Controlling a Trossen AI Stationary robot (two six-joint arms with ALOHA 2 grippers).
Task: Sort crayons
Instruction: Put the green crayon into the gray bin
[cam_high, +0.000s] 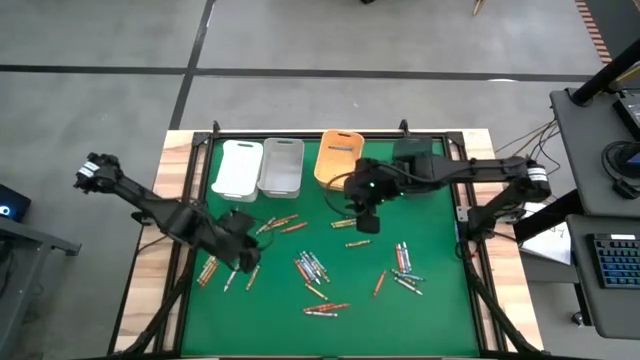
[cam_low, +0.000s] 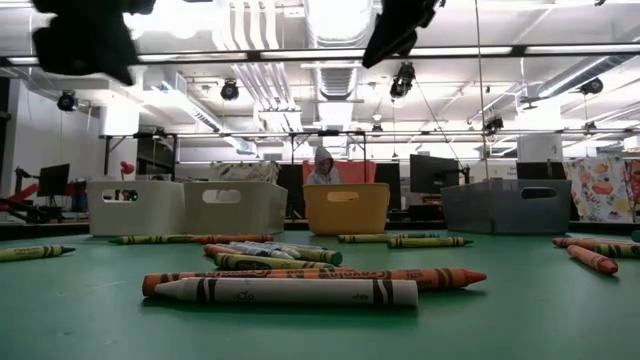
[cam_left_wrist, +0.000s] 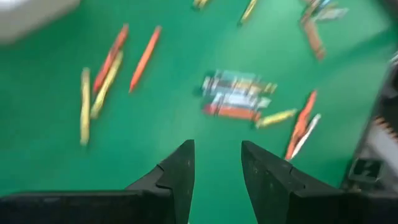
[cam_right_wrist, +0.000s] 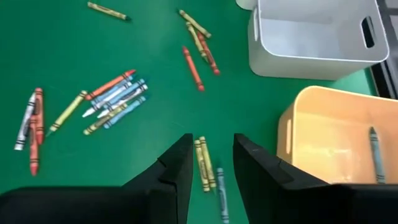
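crayons (cam_high: 312, 268) scattered loose across the green bench (cam_high: 440, 300) | one grey-blue crayon (cam_right_wrist: 374, 154) in orange bin (cam_right_wrist: 323, 146) | left gripper (cam_high: 244, 258) above bench's left part, jaws spread, empty | right gripper (cam_high: 367, 222) beside orange bin, jaws spread, empty

Worktop (cam_high: 440, 300): matt green mat, pale wood edges. Crayons (cam_low: 285, 291): waxy, printed paper wraps, slight sheen. Orange bin (cam_right_wrist: 323, 134) and white bin (cam_right_wrist: 311, 37): smooth matt plastic. Right pincer (cam_right_wrist: 211, 165) fingers: matt black plastic.
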